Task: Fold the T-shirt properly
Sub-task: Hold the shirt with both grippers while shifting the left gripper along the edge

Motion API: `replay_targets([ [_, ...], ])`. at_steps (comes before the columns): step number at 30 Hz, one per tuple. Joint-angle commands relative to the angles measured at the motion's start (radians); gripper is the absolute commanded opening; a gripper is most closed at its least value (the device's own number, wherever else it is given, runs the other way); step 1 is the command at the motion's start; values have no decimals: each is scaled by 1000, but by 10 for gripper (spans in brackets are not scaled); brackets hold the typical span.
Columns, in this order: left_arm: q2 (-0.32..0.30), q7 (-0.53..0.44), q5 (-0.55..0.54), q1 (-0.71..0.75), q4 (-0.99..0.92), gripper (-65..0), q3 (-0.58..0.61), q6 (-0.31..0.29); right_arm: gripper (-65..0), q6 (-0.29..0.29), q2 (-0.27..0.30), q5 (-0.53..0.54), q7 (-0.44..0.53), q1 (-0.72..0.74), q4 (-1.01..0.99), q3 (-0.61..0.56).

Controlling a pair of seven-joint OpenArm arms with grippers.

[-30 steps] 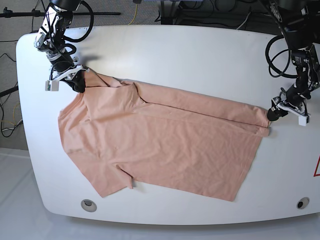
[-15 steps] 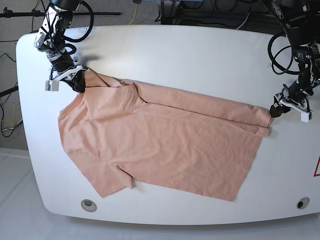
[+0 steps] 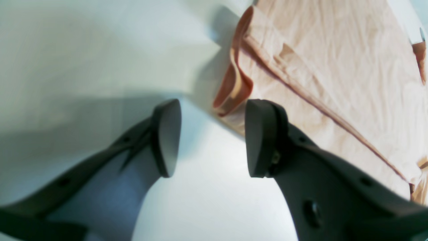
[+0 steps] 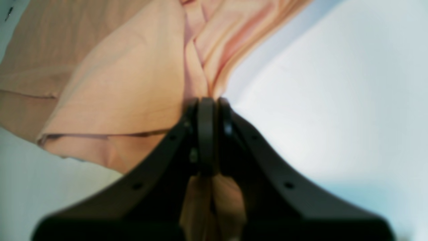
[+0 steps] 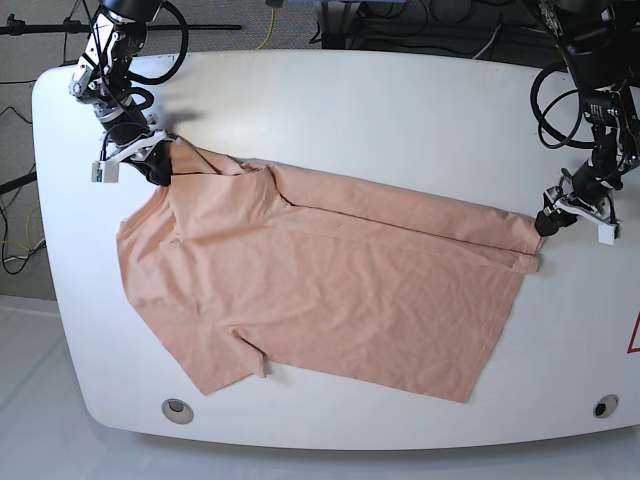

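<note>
- While the T-shirt (image 5: pixel 320 290) is lying spread over the bench (image 5: pixel 400 110), soft and limp, right gripper (image 4: pixel 207 110) fingers are clenching its shoulder-side bunch.
- Left gripper (image 3: pixel 207 137) fingers are gaping empty beside its hem corner, no hold yet.

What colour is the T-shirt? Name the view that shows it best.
The T-shirt is plain salmon pink; the base view shows it best.
</note>
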Motion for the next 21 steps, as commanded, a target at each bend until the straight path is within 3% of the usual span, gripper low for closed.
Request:
replay_targets([
  [1, -6, 24, 19, -12, -11, -449, 3, 4, -650, -2, 9, -12, -16, 1, 9, -1],
  [6, -9, 29, 14, -42, -39, -521, 3, 10, -650, -2, 8, -10, -16, -2, 10, -2],
  [12, -9, 25, 15, -53, -49, -396, 10, 5, -650, -2, 8, -9, -15, -5, 8, -2],
  [16, -7, 20, 17, -54, -39, -399, 15, 6, -650, -2, 8, -9, -15, -5, 7, -2],
  [21, -6, 15, 13, -58, -30, -574, 14, 10, -650, -2, 8, -10, -19, -3, 3, -4],
])
